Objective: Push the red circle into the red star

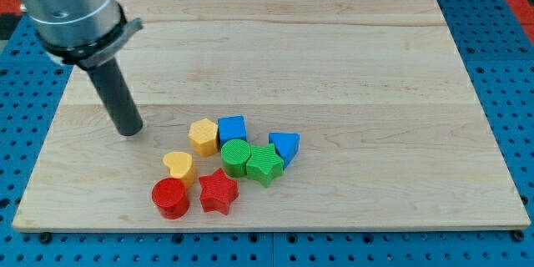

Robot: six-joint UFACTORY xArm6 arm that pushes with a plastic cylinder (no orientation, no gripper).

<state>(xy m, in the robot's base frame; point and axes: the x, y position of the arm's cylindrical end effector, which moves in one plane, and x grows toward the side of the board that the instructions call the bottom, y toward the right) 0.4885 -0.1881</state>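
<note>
The red circle (170, 198) lies near the view's bottom, left of centre. The red star (219, 191) lies just to its right, with a narrow gap between them. My tip (130, 132) rests on the board up and to the left of the red circle, well apart from every block. A yellow heart (178, 167) sits right above the red circle, close to it.
A yellow hexagon (203, 136), a blue block (232, 128), a green circle (235, 157), a green star (264, 165) and a blue triangle-like block (284, 146) cluster above and right of the red star. The wooden board (334, 67) lies on a blue pegboard.
</note>
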